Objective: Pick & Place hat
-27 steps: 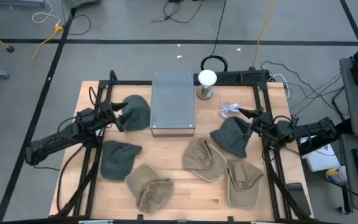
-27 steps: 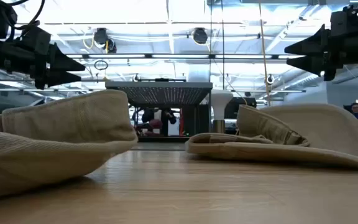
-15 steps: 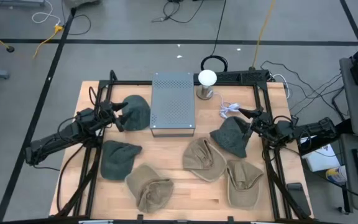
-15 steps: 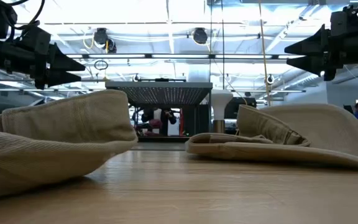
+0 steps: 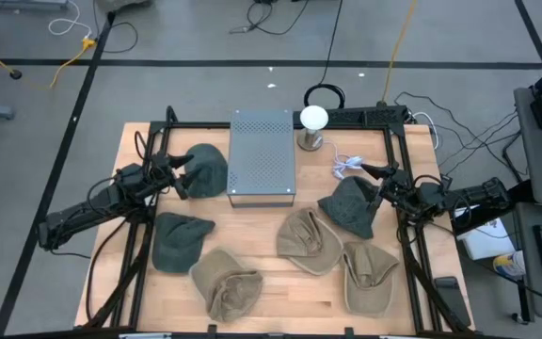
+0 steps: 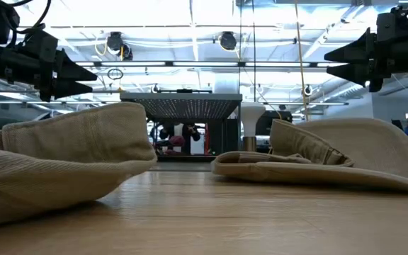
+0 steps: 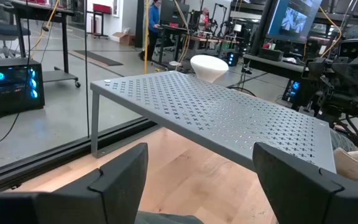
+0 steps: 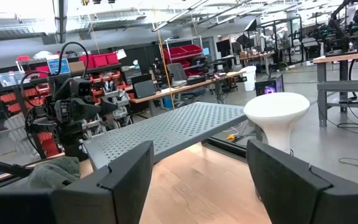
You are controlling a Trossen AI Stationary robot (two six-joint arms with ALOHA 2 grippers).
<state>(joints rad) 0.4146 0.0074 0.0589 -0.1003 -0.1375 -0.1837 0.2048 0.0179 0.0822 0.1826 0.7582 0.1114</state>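
Several soft hats lie flat on the wooden table. A dark green hat (image 5: 209, 170) is at the left of the grey perforated stand (image 5: 262, 155); another dark green hat (image 5: 348, 206) is at its right. A third green hat (image 5: 179, 240) and three tan hats (image 5: 226, 282) (image 5: 309, 241) (image 5: 370, 274) lie nearer. My left gripper (image 5: 183, 173) (image 7: 201, 180) hovers open at the left green hat's left edge. My right gripper (image 5: 374, 182) (image 8: 201, 177) hovers open over the right green hat's right edge. In the low view both grippers (image 6: 83, 74) (image 6: 335, 62) are raised above the hats.
The grey perforated stand sits at the table's far middle, with a white mushroom-shaped lamp (image 5: 313, 121) and a white cable (image 5: 346, 166) to its right. A black frame (image 5: 149, 188) runs along the table's left, right and far sides. Bare wood (image 5: 299, 297) shows near the front edge.
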